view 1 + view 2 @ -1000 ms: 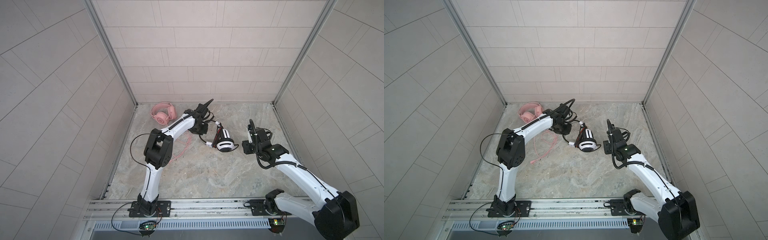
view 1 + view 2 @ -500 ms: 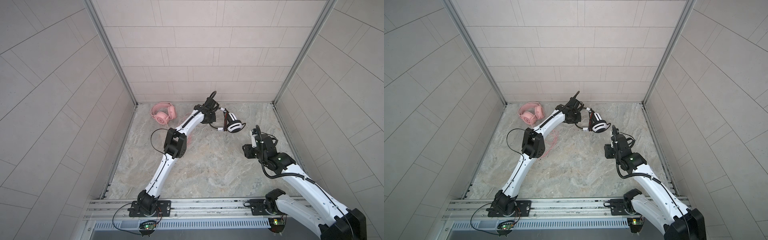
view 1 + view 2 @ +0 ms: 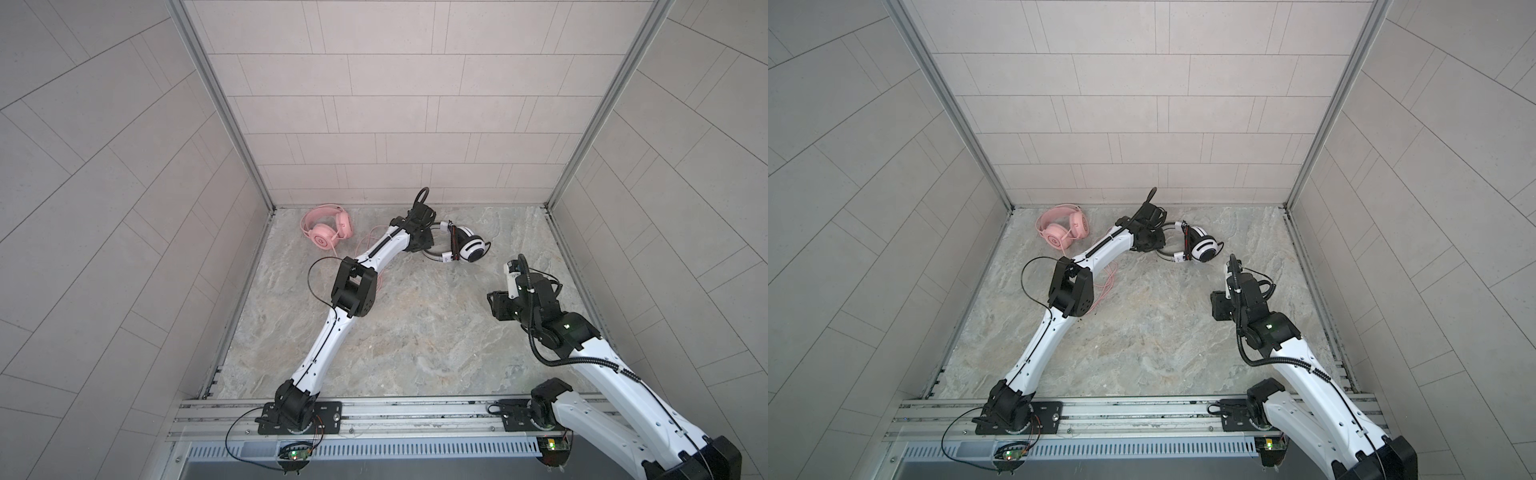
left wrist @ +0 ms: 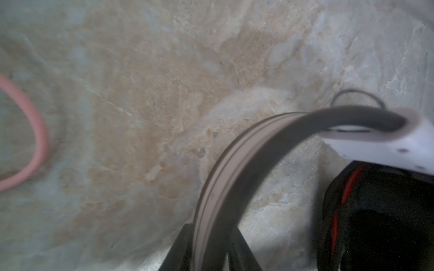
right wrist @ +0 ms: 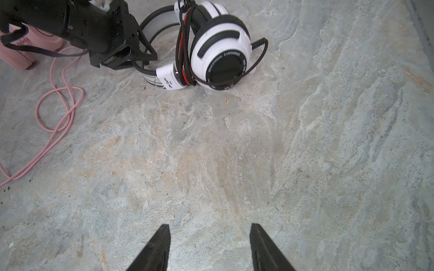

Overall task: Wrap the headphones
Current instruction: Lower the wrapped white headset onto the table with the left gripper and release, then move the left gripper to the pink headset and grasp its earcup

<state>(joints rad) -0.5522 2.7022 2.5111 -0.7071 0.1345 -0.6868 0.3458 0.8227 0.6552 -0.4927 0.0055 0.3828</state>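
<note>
The white-and-black headphones (image 3: 471, 249) (image 3: 1204, 249) (image 5: 220, 47) lie on the stone floor near the back wall, their black-and-red cable (image 5: 184, 47) wound round the ear cups. My left gripper (image 3: 432, 243) (image 3: 1160, 245) (image 4: 211, 230) (image 5: 143, 58) stands at the headband (image 4: 234, 169), which runs between its slightly parted fingers. A sliver of floor shows beside one finger. The pink headphones (image 3: 326, 228) (image 3: 1061, 230) rest at the back left, their pink cable (image 5: 58, 105) (image 4: 40, 131) loose on the floor. My right gripper (image 5: 209, 226) (image 3: 498, 305) (image 3: 1221, 307) hangs open over bare floor, well short of the white headset.
Tiled walls close the floor (image 3: 415, 332) in on three sides, with metal corner posts (image 3: 266, 199) at the back. The arms' mounting rail (image 3: 395, 415) runs along the front edge. The left arm (image 3: 353, 291) stretches diagonally over the pink cable.
The left arm carried the white-and-black headphones toward the back right and they now lie on the floor. Its jaws have loosened. The right arm drew back toward the front right.
</note>
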